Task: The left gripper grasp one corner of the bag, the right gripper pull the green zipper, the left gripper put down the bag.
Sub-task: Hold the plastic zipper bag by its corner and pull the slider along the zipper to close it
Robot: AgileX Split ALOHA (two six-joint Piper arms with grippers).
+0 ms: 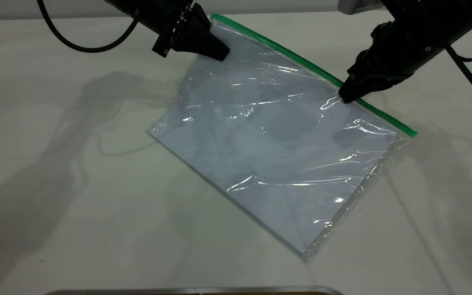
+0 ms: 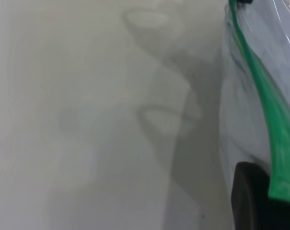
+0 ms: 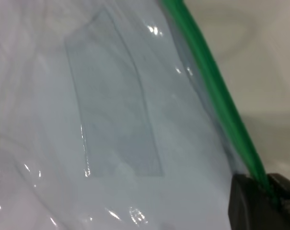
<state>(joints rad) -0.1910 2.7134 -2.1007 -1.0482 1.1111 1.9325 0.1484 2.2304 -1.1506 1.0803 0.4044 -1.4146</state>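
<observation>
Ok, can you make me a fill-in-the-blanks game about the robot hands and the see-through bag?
1. The strip along the bag's edge is coloured ____.
2. The left gripper holds the bag by one ____.
3. The right gripper is pinching the green ____.
4. The bag's held end is lifted above the white ____.

Missing words: green; corner; zipper; table

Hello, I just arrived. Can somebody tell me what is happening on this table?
Two robot arms are working on a clear plastic bag with white sheets inside. The left gripper holds the bag's far corner, lifted off the white table. The right gripper is closed on the green zipper, partway along that edge. The bag's near corner rests on the table.
</observation>
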